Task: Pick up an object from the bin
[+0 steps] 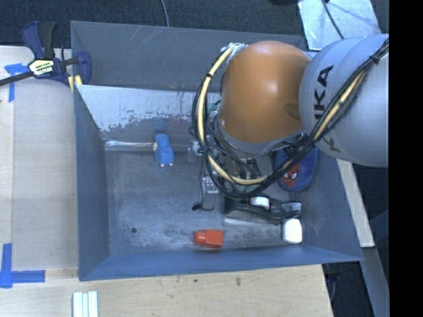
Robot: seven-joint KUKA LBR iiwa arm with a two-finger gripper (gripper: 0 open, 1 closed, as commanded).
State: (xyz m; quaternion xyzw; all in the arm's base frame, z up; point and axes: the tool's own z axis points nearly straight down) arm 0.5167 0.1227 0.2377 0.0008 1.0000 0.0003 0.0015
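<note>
The arm is working through the approach step: its claw (210,195) is hanging low just behind the red block (209,238), under the orange cover (264,91). I cannot tell whether the claw is released or clenched. The block, small, boxy and orange-red, is lying flat by the bin's (92,177) near wall. To its right a black tool (261,211) is resting. Judging by this, the next move is calling for centring over the block and descending.

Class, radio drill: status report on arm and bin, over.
Tool low, bin centre-right. Red block by near wall, lying free. Black piece and white cap close beside.
</note>
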